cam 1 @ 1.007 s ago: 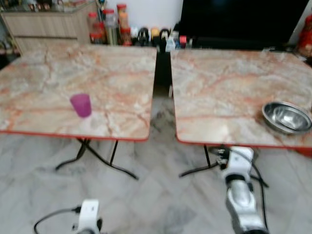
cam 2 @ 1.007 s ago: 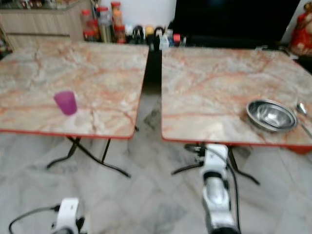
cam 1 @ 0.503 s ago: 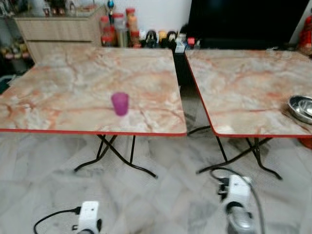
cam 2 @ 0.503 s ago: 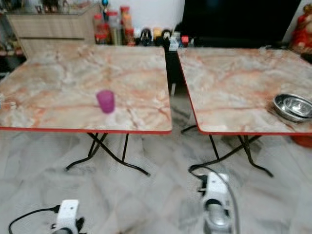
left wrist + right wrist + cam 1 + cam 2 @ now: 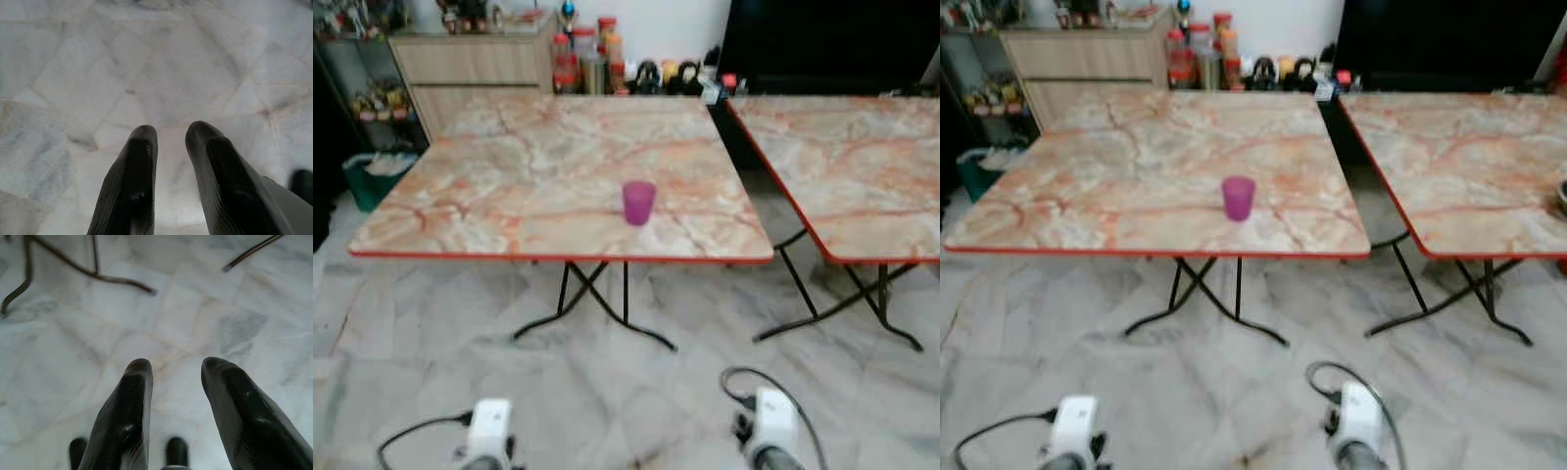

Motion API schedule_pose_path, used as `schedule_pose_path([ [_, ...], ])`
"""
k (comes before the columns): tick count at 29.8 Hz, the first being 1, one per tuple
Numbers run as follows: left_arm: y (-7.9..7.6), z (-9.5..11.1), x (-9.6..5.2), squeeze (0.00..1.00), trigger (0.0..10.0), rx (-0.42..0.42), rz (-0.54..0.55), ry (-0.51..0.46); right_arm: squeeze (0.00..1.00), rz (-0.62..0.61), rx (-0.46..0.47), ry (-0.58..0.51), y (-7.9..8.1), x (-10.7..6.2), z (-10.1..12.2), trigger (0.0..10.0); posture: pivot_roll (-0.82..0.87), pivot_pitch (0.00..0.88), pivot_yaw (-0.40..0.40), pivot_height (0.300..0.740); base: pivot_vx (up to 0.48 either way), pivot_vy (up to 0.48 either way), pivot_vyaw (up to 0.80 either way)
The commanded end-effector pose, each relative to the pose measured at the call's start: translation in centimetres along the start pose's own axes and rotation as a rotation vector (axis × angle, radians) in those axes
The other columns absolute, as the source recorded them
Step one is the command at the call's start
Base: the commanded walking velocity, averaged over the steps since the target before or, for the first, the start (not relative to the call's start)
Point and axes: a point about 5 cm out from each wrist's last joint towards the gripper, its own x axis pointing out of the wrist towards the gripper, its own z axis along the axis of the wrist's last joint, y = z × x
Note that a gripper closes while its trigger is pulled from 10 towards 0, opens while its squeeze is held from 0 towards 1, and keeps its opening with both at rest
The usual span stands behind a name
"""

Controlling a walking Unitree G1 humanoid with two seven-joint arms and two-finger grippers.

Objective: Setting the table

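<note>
The left gripper's fingers were apart over the floor; the right gripper's too; the purple cup stood on the marble surface.

Two marble-topped folding tables on pale marble floor; wooden cabinet behind

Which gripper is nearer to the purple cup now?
Hard to call; perhaps the right. The purple cup stands on the left table. Both arms hang low over the floor: left gripper toward its left, right gripper toward its right.
</note>
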Motion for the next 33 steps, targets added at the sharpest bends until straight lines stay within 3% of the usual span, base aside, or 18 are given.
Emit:
schedule_pose_path([
  [1,-1.2,0.5,0.2,0.00,10.0,-0.005,-0.031,-0.015,0.00,-0.027,-0.006,0.018,-1.2,0.0,-0.2,10.0,0.06,0.000,-0.009,0.740,0.000,0.000,0.00],
  [7,-1.3,0.4,0.2,0.00,10.0,-0.003,-0.033,-0.002,0.00,-0.025,-0.008,0.043,-1.1,-0.1,-0.7,10.0,0.06,0.000,-0.009,0.740,0.042,0.000,0.00],
  [29,-1.1,0.4,0.2,0.00,10.0,0.009,-0.036,-0.003,0.00,-0.017,-0.020,0.063,-1.0,-0.2,-1.1,10.0,0.06,0.000,-0.004,0.740,0.306,0.000,0.00],
  [33,-1.1,0.5,0.2,0.00,10.0,0.012,-0.040,-0.006,0.00,-0.015,-0.019,0.062,-1.0,-0.2,-1.1,10.0,0.06,0.000,-0.006,0.740,0.322,0.000,0.61],
])
